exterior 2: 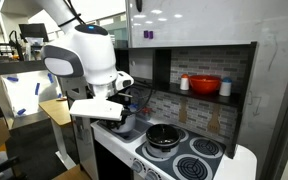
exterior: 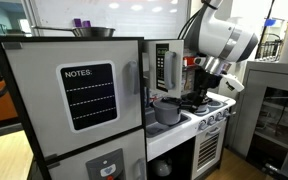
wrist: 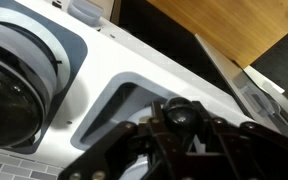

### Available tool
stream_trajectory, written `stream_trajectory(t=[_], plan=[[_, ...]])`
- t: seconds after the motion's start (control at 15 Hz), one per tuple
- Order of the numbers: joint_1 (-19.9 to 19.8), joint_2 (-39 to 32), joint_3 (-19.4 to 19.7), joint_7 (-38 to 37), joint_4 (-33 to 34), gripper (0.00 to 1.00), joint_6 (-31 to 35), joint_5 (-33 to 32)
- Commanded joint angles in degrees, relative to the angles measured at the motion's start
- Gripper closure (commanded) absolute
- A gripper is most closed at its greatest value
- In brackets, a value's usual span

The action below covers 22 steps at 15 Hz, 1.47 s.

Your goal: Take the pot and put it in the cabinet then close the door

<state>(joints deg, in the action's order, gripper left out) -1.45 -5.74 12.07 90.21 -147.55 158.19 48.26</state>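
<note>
The pot (exterior 2: 164, 136) is a shallow dark round pot with a lighter rim, standing on the blue-grey stove top. My gripper (exterior 2: 125, 106) hangs low over the counter just beside it; it also shows in an exterior view (exterior: 196, 98). In the wrist view the dark fingers (wrist: 180, 125) frame a glossy dark round knob, and they are shut on it. The cabinet (exterior: 187, 62) has a dark inside. Its door (exterior: 165, 68), with the striped window, is shut.
A big grey unit with a "NOTES" board (exterior: 88, 96) carries a steel bowl (exterior: 92, 32). A grey round pot (exterior: 167, 112) sits by the gripper. A red bowl (exterior 2: 206, 85) stands on the shelf above the burners (exterior 2: 205, 149). A ringed dark round shape (wrist: 4, 90) fills the wrist view's left.
</note>
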Motion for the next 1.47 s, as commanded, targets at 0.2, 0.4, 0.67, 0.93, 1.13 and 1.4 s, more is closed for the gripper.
stream_trajectory(t=[0.2, 0.4, 0.67, 0.93, 1.13, 1.4], plan=[[-0.1, 9.5, 0.2, -4.8, -5.6, 0.92, -1.7, -3.9], [-0.8, 13.4, 0.3, -7.7, -7.9, 0.92, -1.9, -6.1], [-3.2, 18.9, 0.3, -13.7, -11.8, 0.92, -1.8, -11.5], [-8.4, 22.5, -0.5, -18.9, -12.2, 0.92, -4.2, -17.7], [-12.7, 26.1, -0.9, -21.7, -11.7, 0.92, -7.5, -22.6], [-16.5, 32.3, -2.0, -24.5, -11.4, 0.92, -13.2, -27.8]])
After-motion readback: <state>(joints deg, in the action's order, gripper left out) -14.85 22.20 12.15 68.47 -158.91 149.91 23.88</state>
